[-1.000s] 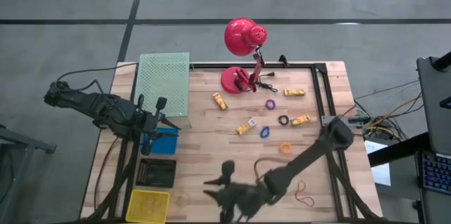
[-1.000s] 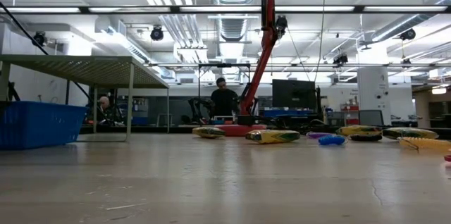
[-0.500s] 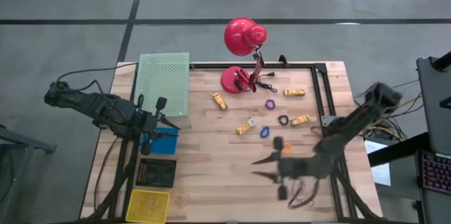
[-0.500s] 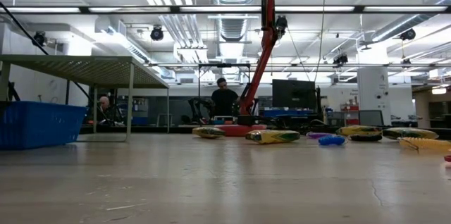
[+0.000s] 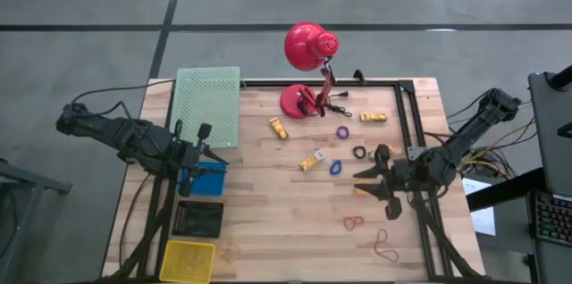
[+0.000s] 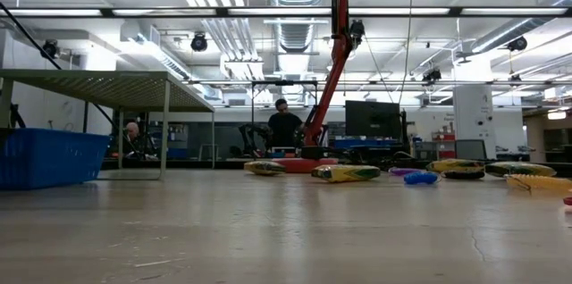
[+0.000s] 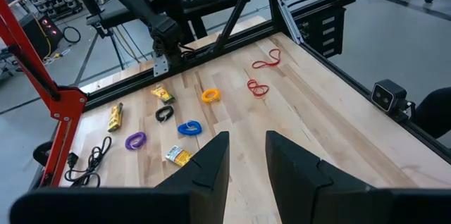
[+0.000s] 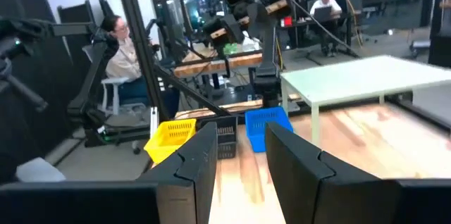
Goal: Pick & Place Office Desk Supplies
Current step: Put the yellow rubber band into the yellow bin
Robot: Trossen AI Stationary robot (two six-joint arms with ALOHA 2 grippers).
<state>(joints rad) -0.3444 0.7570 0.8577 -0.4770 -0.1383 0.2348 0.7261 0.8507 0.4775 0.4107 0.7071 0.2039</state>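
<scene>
The office desk supplies lie loose on the right half of the wooden table (image 5: 268,204). Among them are yellow pieces (image 5: 279,128) (image 5: 374,117) (image 5: 311,160), a purple ring (image 5: 342,131), a black ring (image 5: 359,152), a blue ring (image 5: 336,167) and red rubber bands (image 5: 354,222) (image 5: 386,250). My right gripper (image 5: 362,184) hovers open over the table's right part, just beside the rings, pointing toward the left edge, and holds nothing. My left gripper (image 5: 204,144) waits open above the left side, near the blue bin (image 5: 207,179).
A red desk lamp (image 5: 308,47) stands at the far edge with its base (image 5: 298,101) on the table. A green mesh panel (image 5: 208,105), a black bin (image 5: 198,219) and a yellow bin (image 5: 189,260) line the left side. A black frame (image 5: 407,123) runs along the right.
My right gripper has swung quickly from the middle of the near edge toward the right edge and somewhat farther back, rolling as it went. It stays open with nothing in it. A red rubber band that the arm had covered now shows on the table.
</scene>
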